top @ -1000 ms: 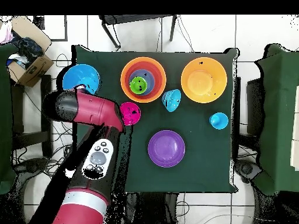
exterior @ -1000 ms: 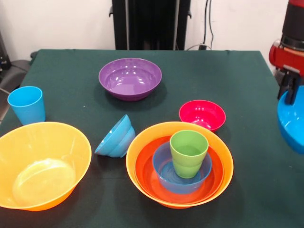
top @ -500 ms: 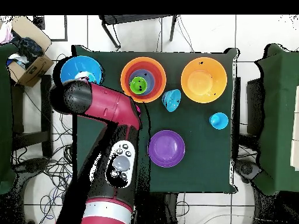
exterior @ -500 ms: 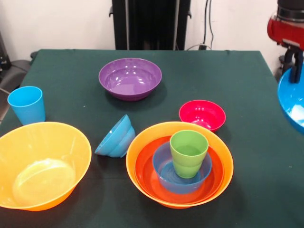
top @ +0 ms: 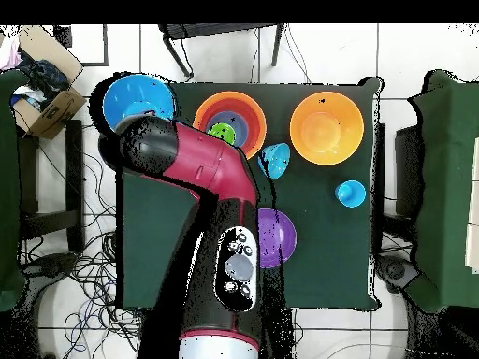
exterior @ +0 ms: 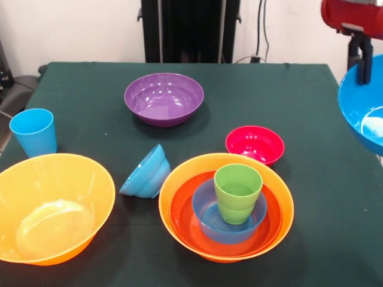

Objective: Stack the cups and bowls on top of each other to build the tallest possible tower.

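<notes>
While the gripper (exterior: pixel 363 69) holds a big glossy blue plastic bowl (exterior: pixel 362 116) aloft over the table's corner, only four pieces are nested in the tower (exterior: pixel 226 206); five remain scattered.

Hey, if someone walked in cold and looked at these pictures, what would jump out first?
Probably the big blue bowl held up off the table at the front view's right edge, gripped at its rim by the gripper. Next, the tower near the table's front: an orange bowl holding a red-orange one, a blue one, and the lime green cup.
</notes>
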